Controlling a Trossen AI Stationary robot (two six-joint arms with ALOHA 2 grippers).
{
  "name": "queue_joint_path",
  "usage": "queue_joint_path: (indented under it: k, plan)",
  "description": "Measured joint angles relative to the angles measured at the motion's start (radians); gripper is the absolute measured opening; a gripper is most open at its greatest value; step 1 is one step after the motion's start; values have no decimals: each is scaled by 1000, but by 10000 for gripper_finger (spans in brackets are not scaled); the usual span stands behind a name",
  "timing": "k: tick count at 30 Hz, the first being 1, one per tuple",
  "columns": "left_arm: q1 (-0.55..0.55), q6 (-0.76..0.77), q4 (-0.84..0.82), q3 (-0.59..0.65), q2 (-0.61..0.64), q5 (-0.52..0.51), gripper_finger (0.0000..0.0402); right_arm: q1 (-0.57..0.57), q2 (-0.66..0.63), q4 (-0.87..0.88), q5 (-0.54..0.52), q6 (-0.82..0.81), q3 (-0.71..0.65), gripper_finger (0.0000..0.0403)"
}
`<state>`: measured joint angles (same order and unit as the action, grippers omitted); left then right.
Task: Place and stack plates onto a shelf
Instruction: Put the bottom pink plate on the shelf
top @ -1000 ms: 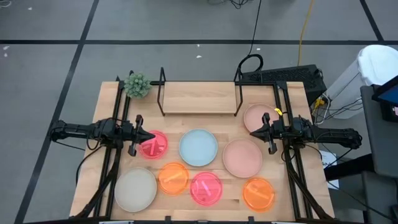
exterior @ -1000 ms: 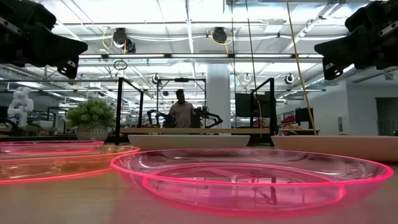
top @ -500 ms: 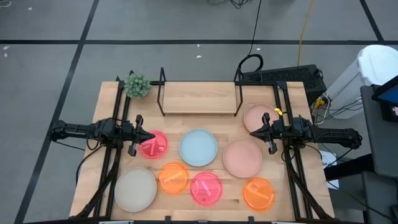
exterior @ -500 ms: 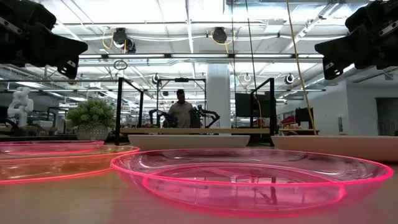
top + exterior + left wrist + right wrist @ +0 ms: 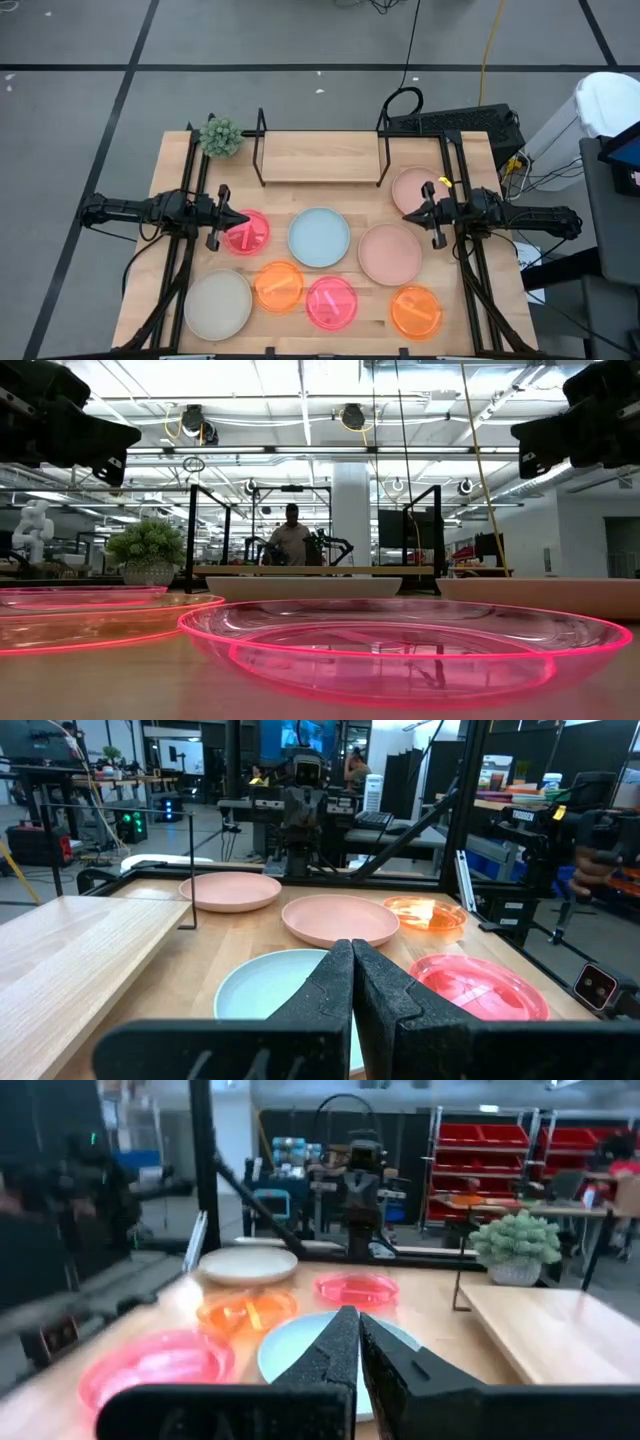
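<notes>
Several round plates lie flat on the wooden table. Two pale pink ones are on the right and a light blue one in the middle. A cream one lies near left, with neon pink and orange ones around them. The shelf stands at the far middle with nothing on its board. My left gripper is shut and level above the left neon pink plate. My right gripper is shut above the table between the two pale pink plates.
A small potted plant stands at the table's far left corner beside the shelf. Black arm frames run along the left and right sides. A person shows far off in the room beyond the table.
My right gripper has tipped its fingers slightly upward and rolled a little, staying in place. The plates and the left arm have kept still.
</notes>
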<state>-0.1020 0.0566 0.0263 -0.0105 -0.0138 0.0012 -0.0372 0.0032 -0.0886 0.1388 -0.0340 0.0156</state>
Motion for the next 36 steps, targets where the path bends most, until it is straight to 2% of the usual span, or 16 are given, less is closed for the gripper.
queue_joint_path:
  k: [4, 7, 12, 25, 29, 36]
  plan:
    - [0, 0, 0, 0, 0, 0, 3, 0, 8, 13, -46, -112, 63, 0]
    - [0, 0, 0, 0, 0, 0, 3, 0, 28, 14, -87, -86, 171, 0]
    - [0, 0, 0, 0, 0, -1, 3, 0, 124, 171, -163, -109, 366, 0]
    - [0, 2, 4, 0, 0, -1, 3, 0, 503, 497, -140, -101, 927, 0]
    - [0, 4, 8, 0, 0, -2, 3, 0, 607, 615, -58, -111, 1077, 0]
    - [0, -21, 4, 0, 0, -2, 3, 1, 757, 819, -65, -130, 1280, 0]
